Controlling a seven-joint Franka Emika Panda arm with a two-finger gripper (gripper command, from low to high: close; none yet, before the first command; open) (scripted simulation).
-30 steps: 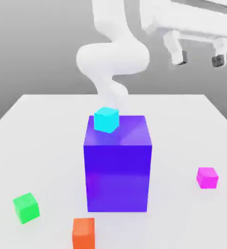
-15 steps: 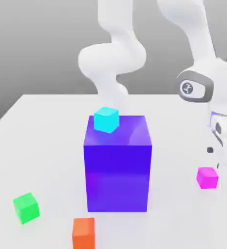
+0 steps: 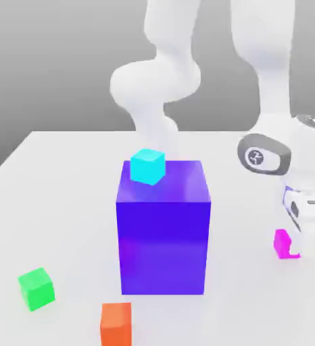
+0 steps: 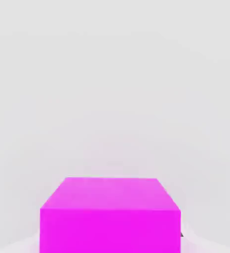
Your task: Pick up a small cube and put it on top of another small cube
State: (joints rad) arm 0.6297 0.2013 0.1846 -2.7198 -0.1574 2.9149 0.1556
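Four small cubes, magenta cube [image 3: 282,243] clamped in the gripper [image 3: 301,246], cyan cube [image 3: 147,166] atop one blue block [image 3: 162,233].

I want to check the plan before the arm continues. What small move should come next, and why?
Probably a short straight lift. The gripper is down at the table and shut on the pink cube, which sits close under the hand camera. The cube needs to clear the table before it can go over to another small cube, such as the cyan cube on the blue block.
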